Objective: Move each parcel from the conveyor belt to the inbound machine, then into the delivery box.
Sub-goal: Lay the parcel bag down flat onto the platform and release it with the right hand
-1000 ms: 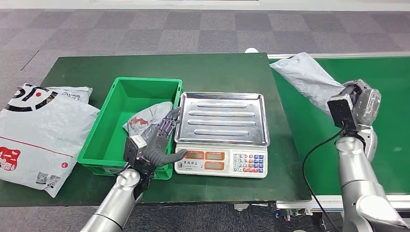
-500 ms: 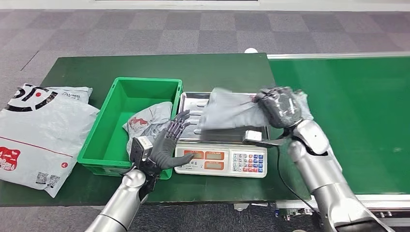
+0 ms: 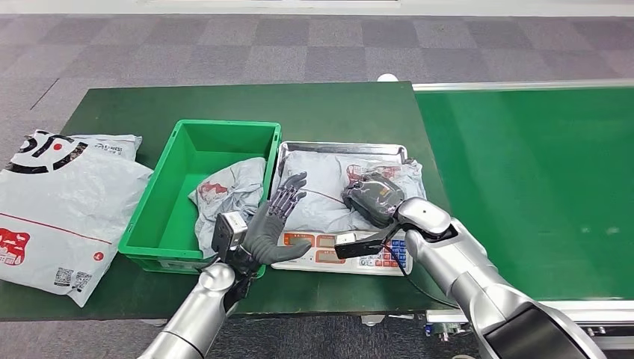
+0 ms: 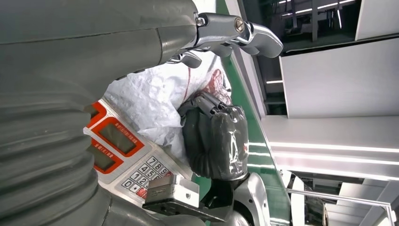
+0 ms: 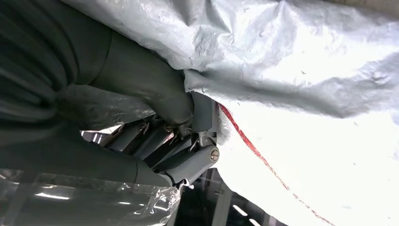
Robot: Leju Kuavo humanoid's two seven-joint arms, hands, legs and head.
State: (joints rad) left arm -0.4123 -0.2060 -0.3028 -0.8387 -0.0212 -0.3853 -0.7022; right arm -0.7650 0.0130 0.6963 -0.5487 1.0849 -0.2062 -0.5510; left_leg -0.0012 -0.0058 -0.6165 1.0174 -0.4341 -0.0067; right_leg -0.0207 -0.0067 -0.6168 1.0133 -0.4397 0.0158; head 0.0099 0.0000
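dark green table (image 3: 351, 105) beside the conveyor belt (image 3: 538, 179), and the grey parcel (image 3: 321, 191) lies flat on the scale (image 3: 340, 250) tray. right hand (image 3: 374, 198) grips its edge, fingers curled in the plastic. left hand (image 3: 273, 224) hovers with fingers spread, holding nothing, beside the green box (image 3: 187, 157) with another parcel (image 3: 224, 194) inside.

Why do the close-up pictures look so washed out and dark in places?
Left wrist view: ceiling light strips glare bright, and the grey parcel looks bleached. Right wrist view: the right hand is in deep shadow against the overexposed parcel. Head view: evenly lit, sharp.
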